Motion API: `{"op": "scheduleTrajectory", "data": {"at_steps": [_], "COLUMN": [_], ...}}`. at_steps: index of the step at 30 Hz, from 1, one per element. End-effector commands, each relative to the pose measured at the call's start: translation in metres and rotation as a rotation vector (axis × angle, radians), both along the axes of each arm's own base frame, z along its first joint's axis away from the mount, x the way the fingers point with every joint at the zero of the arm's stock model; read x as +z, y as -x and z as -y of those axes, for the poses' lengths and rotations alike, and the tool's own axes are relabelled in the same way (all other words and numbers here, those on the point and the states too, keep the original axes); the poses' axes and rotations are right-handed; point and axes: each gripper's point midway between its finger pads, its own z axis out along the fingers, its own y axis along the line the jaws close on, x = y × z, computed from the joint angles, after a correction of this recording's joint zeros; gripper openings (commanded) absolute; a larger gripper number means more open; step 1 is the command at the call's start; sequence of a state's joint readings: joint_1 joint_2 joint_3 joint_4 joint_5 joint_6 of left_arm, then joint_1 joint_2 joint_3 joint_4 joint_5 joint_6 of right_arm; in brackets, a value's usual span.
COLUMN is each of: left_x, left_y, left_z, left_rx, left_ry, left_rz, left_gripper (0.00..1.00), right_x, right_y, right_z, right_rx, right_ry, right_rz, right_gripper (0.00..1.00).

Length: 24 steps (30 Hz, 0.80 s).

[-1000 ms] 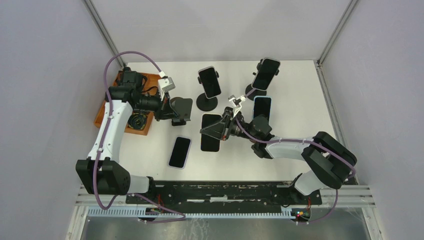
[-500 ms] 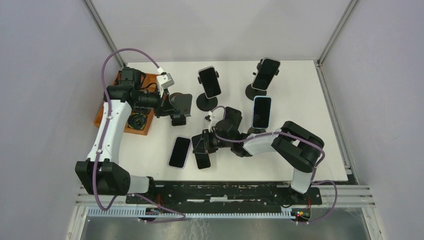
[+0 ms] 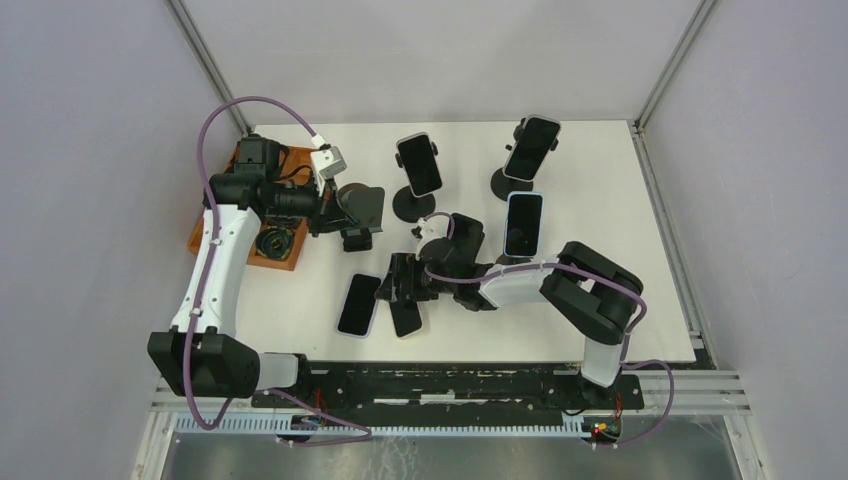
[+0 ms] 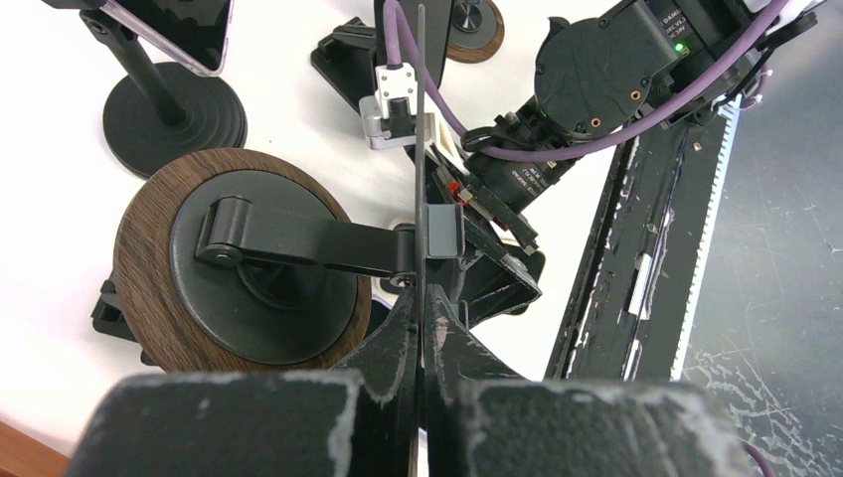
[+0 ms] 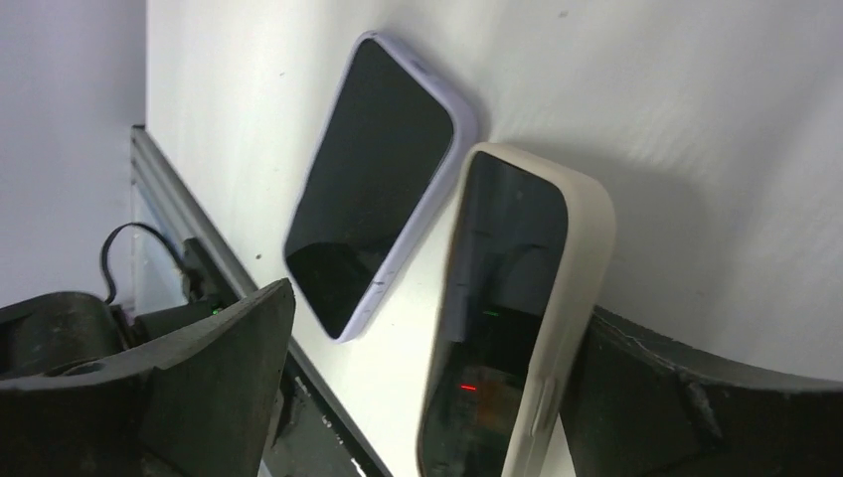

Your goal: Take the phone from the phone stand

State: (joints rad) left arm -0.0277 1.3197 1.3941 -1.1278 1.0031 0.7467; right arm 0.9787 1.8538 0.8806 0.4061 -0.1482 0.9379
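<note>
Landmark: the empty stand (image 3: 355, 207) with the round wood-look foot; every place below is told from it.
Left tool (image 4: 421, 328): its two fingers are pressed tight on the thin upright plate of the empty stand. It seems to hold the stand so it cannot tip or slide.
Right tool (image 5: 418, 397): its fingers stand wide apart, one on each side of the cream phone (image 5: 507, 328). In the wrist view there is a gap on one side, so it looks like it grips nothing.
Task's thing: the cream phone is off the stand. It lies on the worktop (image 3: 600, 200), nearer the arm bases than the empty stand.
Neighbour: the lilac phone (image 3: 359, 303) lies flat just beside the cream phone, on the left arm's side. They are very close; touching or not cannot be told.
Farther back: two phones stand on black stands (image 3: 418, 166) (image 3: 531, 147), beyond the empty stand, toward the back wall.
One more phone (image 3: 524, 223): propped on a stand, off toward the right arm's side.
Step, as a guess: the cream phone is set down and freed, so this removal looks done.
Risk: lifting the right tool crooked could nudge both flat phones.
</note>
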Motion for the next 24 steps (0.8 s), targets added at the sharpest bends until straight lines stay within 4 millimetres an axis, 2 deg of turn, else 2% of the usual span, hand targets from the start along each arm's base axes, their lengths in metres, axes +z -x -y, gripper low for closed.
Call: {"op": "scheduleTrajectory", "data": {"at_steps": [1, 4, 8, 14, 17, 20, 24], "left_x": [0.017, 0.015, 0.01, 0.004, 0.003, 0.003, 0.004], "left_y": [0.005, 0.005, 0.003, -0.001, -0.001, -0.001, -0.001], "left_z": [0.008, 0.009, 0.011, 0.01, 0.01, 0.011, 0.012], "left_rx": [-0.028, -0.034, -0.038, -0.037, -0.04, -0.042, -0.046], "left_ry": [0.07, 0.081, 0.091, 0.085, 0.086, 0.088, 0.092], "left_rz": [0.037, 0.023, 0.011, 0.004, 0.0, 0.002, 0.001], "left_gripper": [0.02, 0.02, 0.02, 0.02, 0.02, 0.02, 0.02], "right_x": [-0.009, -0.006, -0.001, -0.007, -0.011, -0.01, -0.002], "right_y": [-0.009, -0.009, -0.004, 0.031, 0.048, 0.063, 0.073], "right_z": [0.034, 0.052, 0.064, 0.063, 0.056, 0.038, 0.016], "right_rx": [-0.065, -0.067, -0.029, 0.171, 0.27, 0.384, 0.496], "right_ry": [0.167, 0.24, 0.291, 0.249, 0.186, 0.132, 0.113], "right_rz": [0.066, 0.116, 0.152, 0.122, 0.109, 0.086, 0.125], "right_gripper": [0.98, 0.98, 0.98, 0.98, 0.97, 0.95, 0.95]}}
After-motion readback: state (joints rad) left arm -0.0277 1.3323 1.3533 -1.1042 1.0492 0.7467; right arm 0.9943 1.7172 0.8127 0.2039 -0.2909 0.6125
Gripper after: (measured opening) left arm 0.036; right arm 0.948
